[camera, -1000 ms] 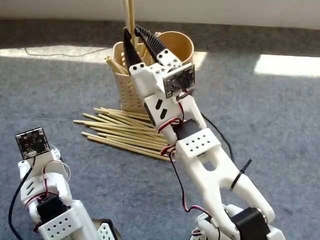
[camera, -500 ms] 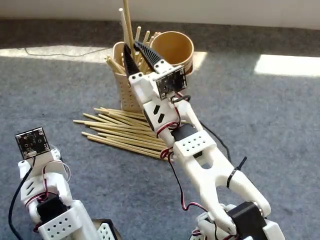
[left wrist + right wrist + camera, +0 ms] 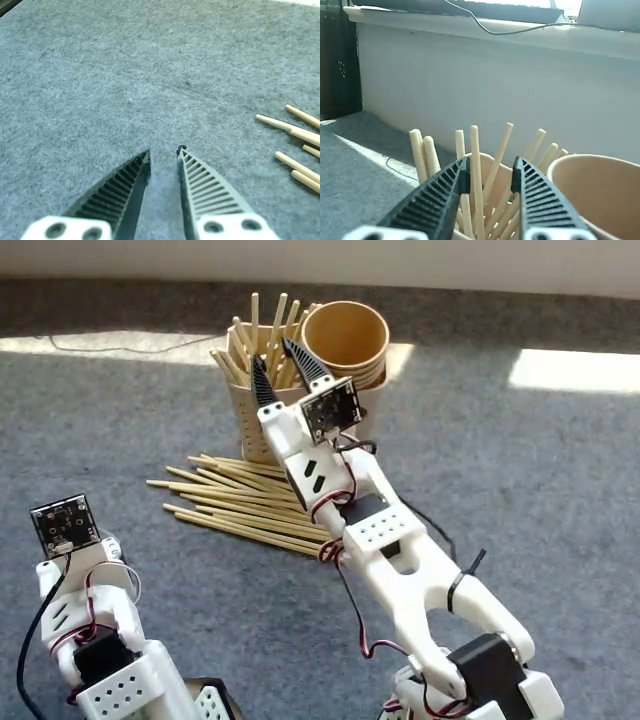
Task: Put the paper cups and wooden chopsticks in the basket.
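Fingers of the right gripper (image 3: 272,352) are spread moderately and grip nothing; one upright chopstick is seen in the gap between them, and contact cannot be told. The left gripper (image 3: 164,151) is parted narrowly, with nothing held, above coarse grey carpet (image 3: 520,470). One slotted beige basket (image 3: 250,425) is seen at 12 o'clock in the high view, with about eight round wooden chopsticks (image 3: 254,320) standing in it. Nested tan paper cups (image 3: 370,365), count unclear, are set at its 3 o'clock end. About ten loose chopsticks (image 3: 250,505) are fanned on the carpet at the basket's 6 o'clock.
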You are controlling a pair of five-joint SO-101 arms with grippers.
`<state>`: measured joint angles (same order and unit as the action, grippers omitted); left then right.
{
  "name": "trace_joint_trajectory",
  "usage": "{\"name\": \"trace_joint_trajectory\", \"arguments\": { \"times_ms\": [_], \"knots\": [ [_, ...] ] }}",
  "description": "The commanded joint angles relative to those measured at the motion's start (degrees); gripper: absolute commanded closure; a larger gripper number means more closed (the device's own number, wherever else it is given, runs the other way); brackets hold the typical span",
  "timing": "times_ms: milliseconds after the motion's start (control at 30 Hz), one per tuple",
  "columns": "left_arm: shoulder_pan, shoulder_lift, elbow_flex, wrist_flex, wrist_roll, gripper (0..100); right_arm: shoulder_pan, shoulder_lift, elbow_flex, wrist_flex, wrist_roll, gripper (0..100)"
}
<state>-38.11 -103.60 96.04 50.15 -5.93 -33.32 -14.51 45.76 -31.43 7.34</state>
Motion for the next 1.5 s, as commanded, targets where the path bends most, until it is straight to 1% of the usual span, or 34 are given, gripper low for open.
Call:
{"name": "trace_joint_trajectory", "arguments": {
  "times_ms": [0,200,533,700,800,867,1000,1100,1167,1300,1467],
  "knots": [
    [-0.8,-0.5,1.0,-1.2,-0.2,90,0.5,-5.1,0.5,0.4,0.6,85.3],
    [-0.8,-0.5,1.0,-1.2,-0.2,90,-1.0,-14.9,4.0,11.3,0.4,85.3],
    [-0.7,-0.5,1.0,-1.2,-0.2,90,-4.4,-33.9,11.1,25.3,0.4,85.4],
    [-0.7,-0.5,1.0,-1.2,-0.2,91,-5.2,-37.9,10.7,37.6,0.4,85.4],
    [-0.7,-0.5,1.0,-1.2,-0.2,91,-6.7,-38.0,10.6,43.7,0.3,85.4],
    [-0.7,-0.4,1.0,-1.2,-0.2,91,-8.3,-38.0,10.7,44.9,0.2,85.4],
    [-0.7,-0.4,1.0,-1.2,-0.2,91,-10.3,-37.9,11.0,45.1,-6.2,86.8],
    [-0.7,-0.4,1.0,-1.2,-0.2,91,-11.2,-36.5,11.0,48.4,-6.8,90.6],
    [-0.7,-0.4,1.0,-1.1,-0.2,91,-11.6,-33.1,10.6,51.6,-5.9,91.1],
    [2.2,-0.1,1.0,-1.1,-0.4,91,-13.2,-24.0,10.4,51.7,-5.7,91.1],
    [2.2,-0.2,1.1,-1.1,-0.4,91,-14.6,-11.4,6.1,51.8,-5.6,91.1]
  ]
}}
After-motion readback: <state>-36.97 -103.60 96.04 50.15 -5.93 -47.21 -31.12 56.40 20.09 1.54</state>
